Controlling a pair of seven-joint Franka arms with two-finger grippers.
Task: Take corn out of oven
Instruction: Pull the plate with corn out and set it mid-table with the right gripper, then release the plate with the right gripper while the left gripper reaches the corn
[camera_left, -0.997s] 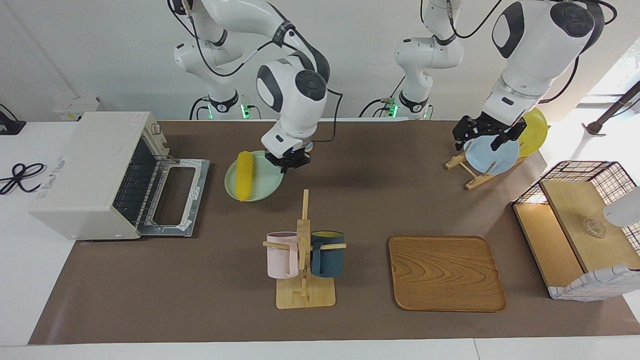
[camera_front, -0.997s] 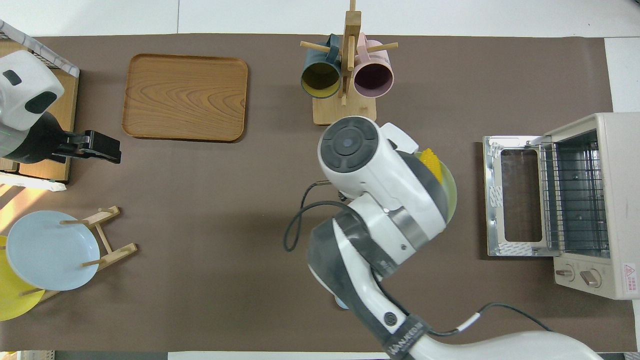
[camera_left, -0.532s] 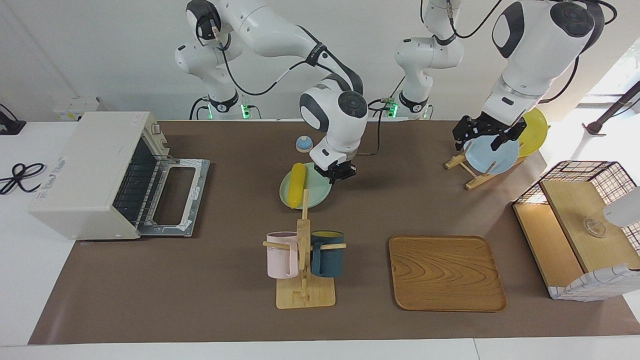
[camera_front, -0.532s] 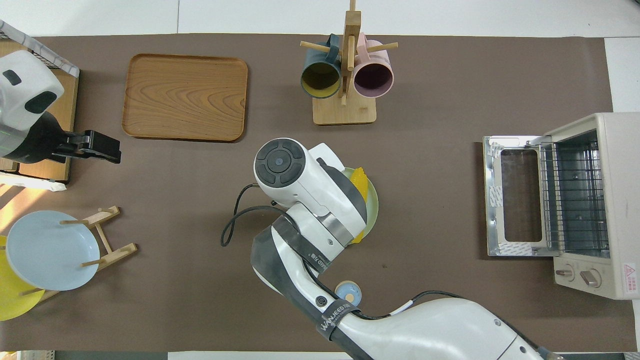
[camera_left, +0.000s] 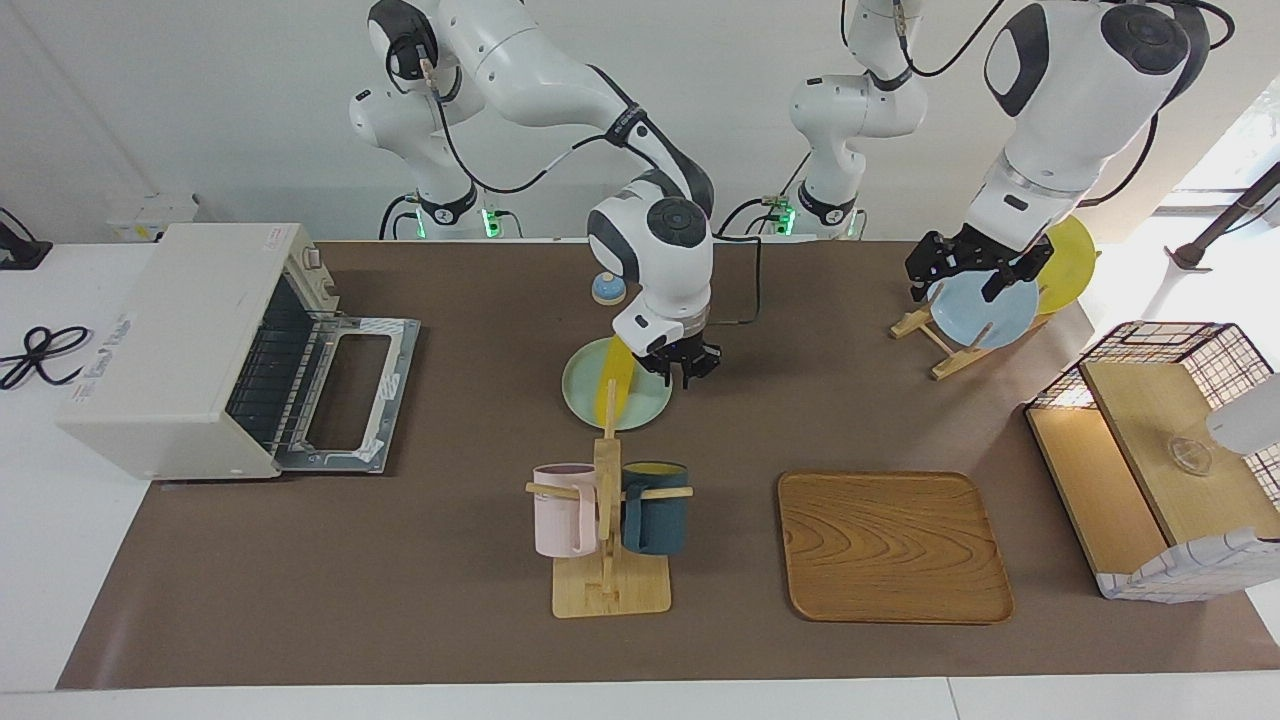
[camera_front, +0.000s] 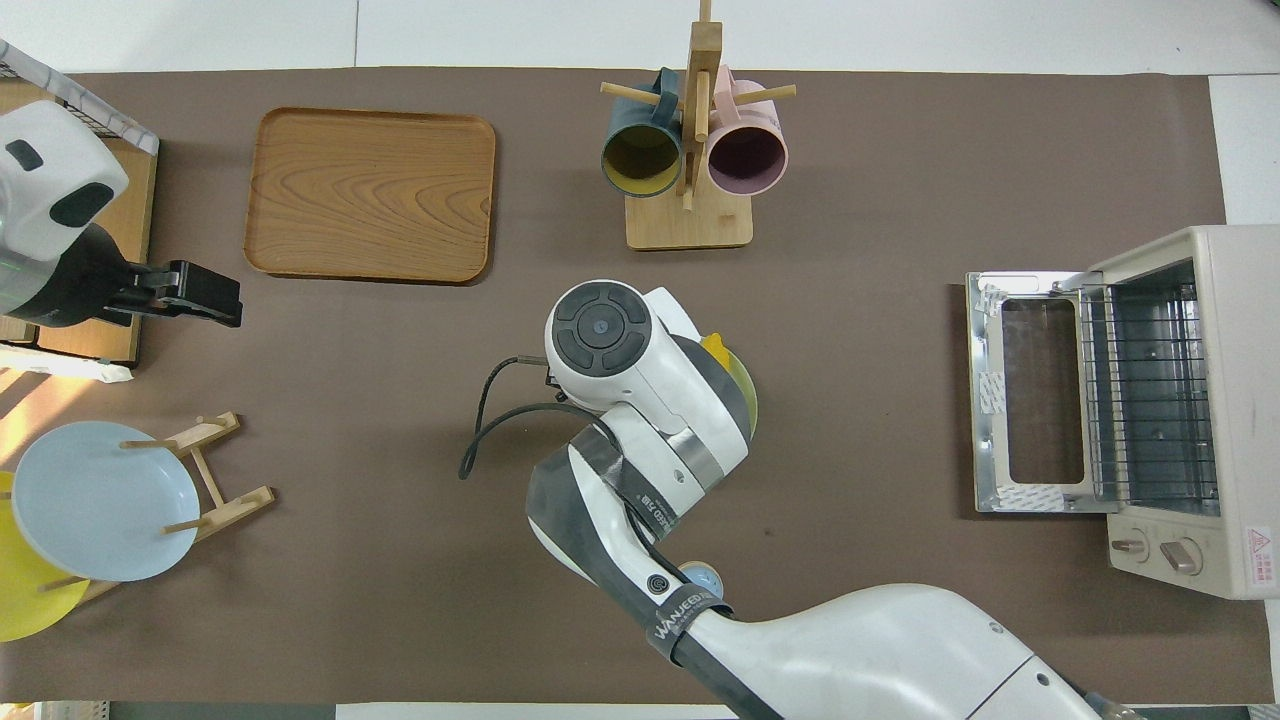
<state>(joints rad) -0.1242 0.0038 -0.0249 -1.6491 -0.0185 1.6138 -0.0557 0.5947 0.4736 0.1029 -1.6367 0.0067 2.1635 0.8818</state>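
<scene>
The yellow corn (camera_left: 612, 385) lies on a pale green plate (camera_left: 645, 410) that sits on the mat mid-table, a little nearer to the robots than the mug rack. My right gripper (camera_left: 686, 370) hovers at that plate's rim, fingers apart and pointing down. In the overhead view the right arm hides most of the plate (camera_front: 747, 388), and only the corn's tip (camera_front: 714, 346) shows. The off-white oven (camera_left: 190, 350) stands at the right arm's end of the table, its door (camera_left: 350, 390) folded down and its wire rack (camera_front: 1150, 400) bare. My left gripper (camera_left: 968, 268) waits open above the mat between the plate rack and the wooden tray.
A wooden rack (camera_left: 608, 500) with a pink and a dark blue mug stands just past the green plate. A wooden tray (camera_left: 893, 545), a plate rack with a blue plate (camera_left: 985, 310) and a wire-and-wood basket (camera_left: 1170, 450) fill the left arm's end. A small blue knob (camera_left: 607, 288) lies near the robots.
The right arm carried the green plate with the corn from in front of the oven to mid-table. Its fingers have since parted from the rim. The left arm stayed still.
</scene>
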